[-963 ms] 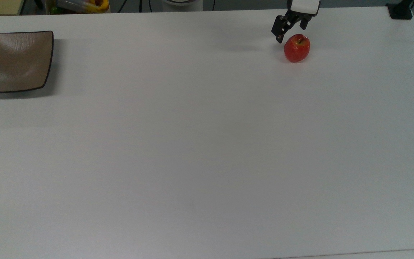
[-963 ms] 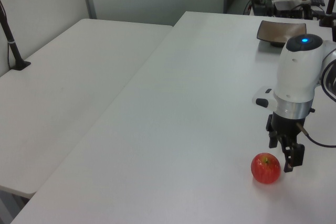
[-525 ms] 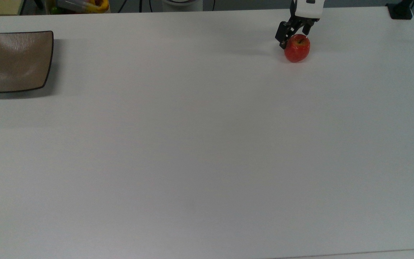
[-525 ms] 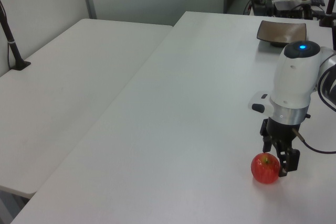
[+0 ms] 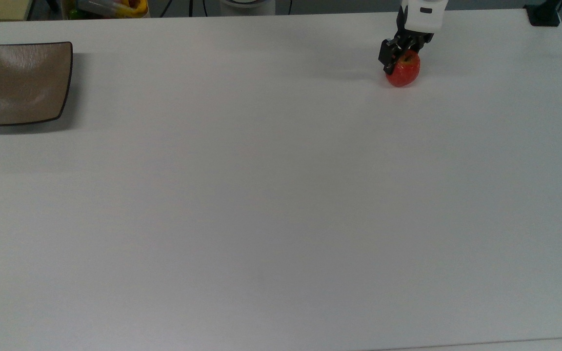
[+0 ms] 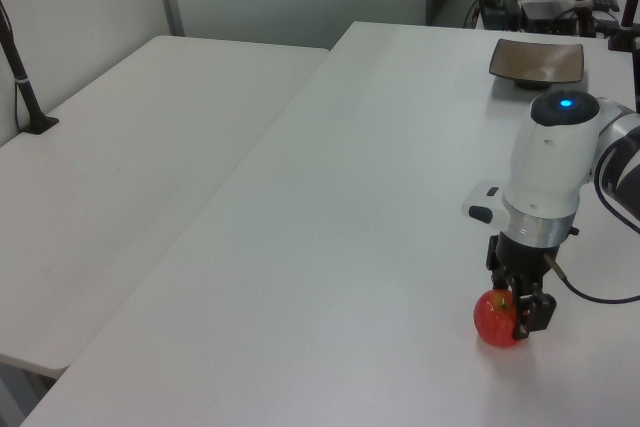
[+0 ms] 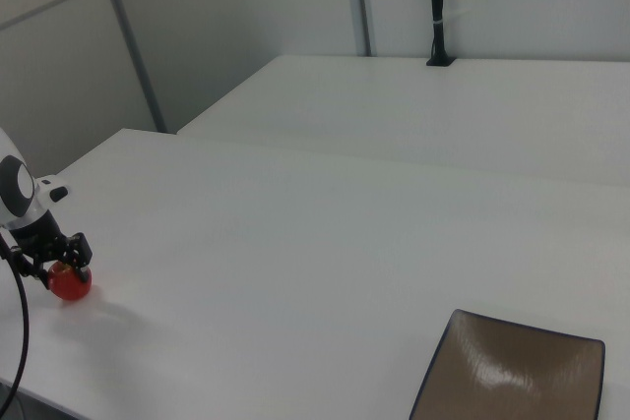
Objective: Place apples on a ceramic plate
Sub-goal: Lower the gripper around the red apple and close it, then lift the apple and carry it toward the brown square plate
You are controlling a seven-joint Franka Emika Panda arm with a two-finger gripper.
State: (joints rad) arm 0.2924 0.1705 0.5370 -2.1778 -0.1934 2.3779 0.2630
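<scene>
A: Where is your end effector [image 5: 401, 54] now?

B: You have it down over the apple [image 5: 403, 70], near the far edge of the desk [image 5: 281, 195] in the top view, toward the top view's right corner. In the left view the end effector [image 6: 520, 309] hangs straight down from the white wrist, with 1 dark finger [image 6: 527, 315] against the apple's [image 6: 494, 320] side on the left view's right.

A: Is it gripping?

B: Your 2 fingers sit on either side of the apple at about its upper half, spread as wide as the fruit. I cannot tell whether the pads press on the skin or just stand beside it. The apple rests on the desk; its red underside meets the white surface in the top view.

A: And the plate?

B: Your plate [image 5: 17, 83] lies at the other end of the desk, by the far corner on the top view's left, well apart from the apple. It is a square brown dish with a dark rim. In the right view the plate [image 7: 512, 381] is close to the camera and the apple [image 7: 69, 282] is small at the right view's left edge, with the end effector [image 7: 54, 255] above it.
</scene>
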